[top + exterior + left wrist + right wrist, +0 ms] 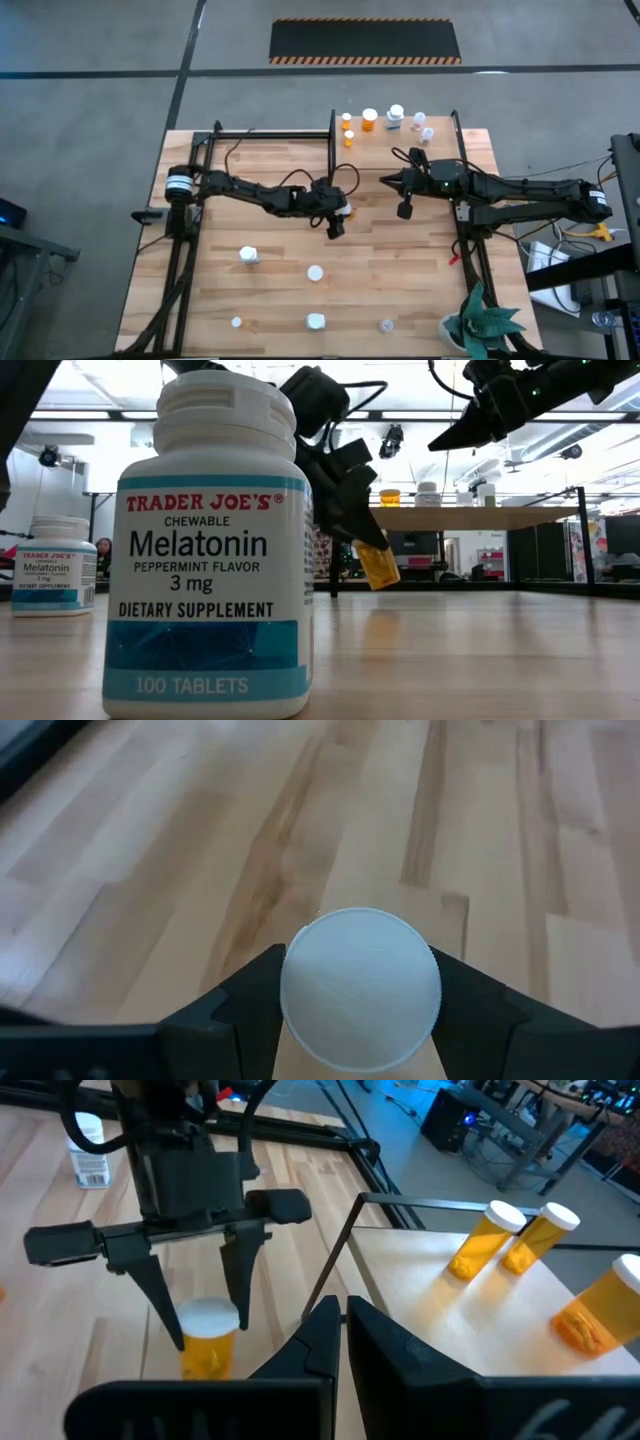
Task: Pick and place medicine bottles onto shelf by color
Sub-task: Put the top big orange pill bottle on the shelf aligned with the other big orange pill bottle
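My left gripper (335,217) is shut on an orange medicine bottle with a white cap (378,565), above the middle of the table. It also shows in the right wrist view (208,1342). My right gripper (405,197) hangs shut and empty to its right, near the shelf (390,142). The shelf stands at the table's far side; orange bottles (478,1245) stand on its left part and white ones (396,116) on its right. Loose bottles (248,255) stand on the near half of the table. My left gripper pinches the orange bottle between its two fingers (240,1285) at its white cap (360,988) and upper body. The fingers slant down to the right. The bottle hangs below the fingers, tilted, its orange body (380,570) clear of the table.
Two white Melatonin bottles (210,550) (55,565) stand close before the low camera. A potted plant (480,325) sits at the table's near right corner. Black frame posts (333,140) stand at the shelf's sides. Bare wood lies between the grippers and the near bottles.
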Motion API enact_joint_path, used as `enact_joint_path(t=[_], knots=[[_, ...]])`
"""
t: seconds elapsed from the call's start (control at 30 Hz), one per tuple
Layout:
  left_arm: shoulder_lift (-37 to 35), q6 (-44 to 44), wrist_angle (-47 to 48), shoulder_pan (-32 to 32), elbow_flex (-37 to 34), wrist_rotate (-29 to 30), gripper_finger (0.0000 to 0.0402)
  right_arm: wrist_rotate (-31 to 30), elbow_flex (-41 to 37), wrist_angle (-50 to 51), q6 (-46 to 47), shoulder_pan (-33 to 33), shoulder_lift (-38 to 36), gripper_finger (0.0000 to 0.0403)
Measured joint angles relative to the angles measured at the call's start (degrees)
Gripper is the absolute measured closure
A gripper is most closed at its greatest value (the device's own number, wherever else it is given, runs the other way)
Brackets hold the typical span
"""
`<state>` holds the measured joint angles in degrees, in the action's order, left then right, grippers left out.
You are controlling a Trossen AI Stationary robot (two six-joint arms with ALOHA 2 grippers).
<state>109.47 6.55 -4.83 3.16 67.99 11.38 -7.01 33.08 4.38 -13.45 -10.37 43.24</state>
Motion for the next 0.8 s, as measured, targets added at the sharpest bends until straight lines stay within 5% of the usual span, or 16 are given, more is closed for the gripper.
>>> enact_joint_path(t=[0.4, 0.8], knots=[[0.3, 0.0, 1.3, 1.0, 0.3, -0.7, 0.0212, 0.0, 0.0, -0.2, 0.0, 0.0, 0.0, 0.039], [-0.8, -0.9, 1.5, 1.0, 0.0, -0.6, 0.0129, -0.1, 0.0, -0.2, 2.1, 0.0, 0.0, 0.0386]])
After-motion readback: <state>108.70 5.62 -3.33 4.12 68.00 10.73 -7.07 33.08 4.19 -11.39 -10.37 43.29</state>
